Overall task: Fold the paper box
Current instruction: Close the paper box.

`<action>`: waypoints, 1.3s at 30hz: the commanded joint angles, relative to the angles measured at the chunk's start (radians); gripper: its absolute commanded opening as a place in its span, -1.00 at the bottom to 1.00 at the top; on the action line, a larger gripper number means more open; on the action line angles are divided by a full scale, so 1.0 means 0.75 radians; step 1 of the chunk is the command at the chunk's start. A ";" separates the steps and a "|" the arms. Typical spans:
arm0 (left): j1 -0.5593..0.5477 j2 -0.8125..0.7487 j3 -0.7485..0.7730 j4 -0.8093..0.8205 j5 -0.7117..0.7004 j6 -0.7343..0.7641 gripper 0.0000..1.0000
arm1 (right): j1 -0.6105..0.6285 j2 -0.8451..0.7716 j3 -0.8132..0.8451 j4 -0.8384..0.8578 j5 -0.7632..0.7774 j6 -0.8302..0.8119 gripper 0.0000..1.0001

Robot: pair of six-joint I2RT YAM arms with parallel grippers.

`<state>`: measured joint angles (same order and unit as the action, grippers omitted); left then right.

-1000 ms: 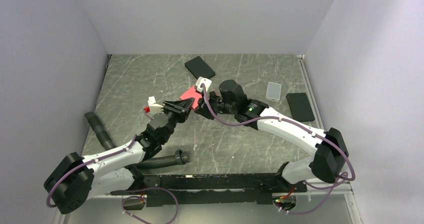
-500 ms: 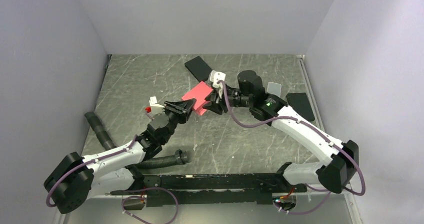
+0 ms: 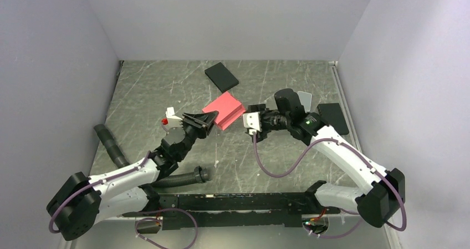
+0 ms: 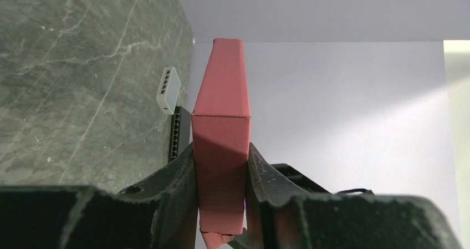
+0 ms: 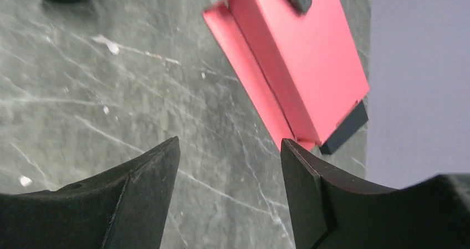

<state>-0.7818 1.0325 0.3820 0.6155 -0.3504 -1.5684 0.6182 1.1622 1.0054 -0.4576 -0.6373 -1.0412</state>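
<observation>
The paper box (image 3: 224, 110) is a flat pinkish-red rectangular packet with one creased side panel, and you find it over the middle of the worktop (image 3: 161, 88), with a black flat box (image 3: 221, 76) lying behind it. Your left hand (image 3: 206, 121) is clamped on the box's near end, one finger against each broad face. Your right hand (image 5: 230, 149) stands just to the box's right, fingers spread wide, holding and touching nothing.

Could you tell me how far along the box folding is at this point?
Done: the paper box already has a folded rectangular body with creased sides. In hand: the left gripper clamps one end; the right gripper is open, apart from it. Left: probably the end flaps, though I cannot see whether they are tucked.
</observation>
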 commanded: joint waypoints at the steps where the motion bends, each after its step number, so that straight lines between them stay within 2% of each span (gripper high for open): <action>1: 0.014 -0.047 -0.025 0.061 0.067 -0.015 -1.00 | -0.078 -0.069 -0.085 0.081 0.081 -0.182 0.41; 8: 0.037 -0.074 -0.050 0.049 0.137 -0.026 -1.00 | -0.111 -0.072 -0.127 0.200 0.165 -0.165 0.49; 17: 0.071 -0.068 -0.040 0.036 0.232 -0.021 -1.00 | -0.089 -0.024 -0.102 0.120 0.033 -0.299 0.73; 26: 0.077 0.007 -0.021 0.110 0.313 -0.028 -1.00 | -0.049 0.012 -0.096 0.169 0.081 -0.301 0.71; 39: 0.094 0.022 -0.009 0.120 0.395 -0.036 -1.00 | -0.047 0.041 -0.068 0.128 0.085 -0.364 0.53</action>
<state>-0.7200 1.0489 0.3405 0.6418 -0.0921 -1.5833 0.5785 1.1812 0.9184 -0.3653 -0.5579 -1.2762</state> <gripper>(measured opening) 0.334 0.781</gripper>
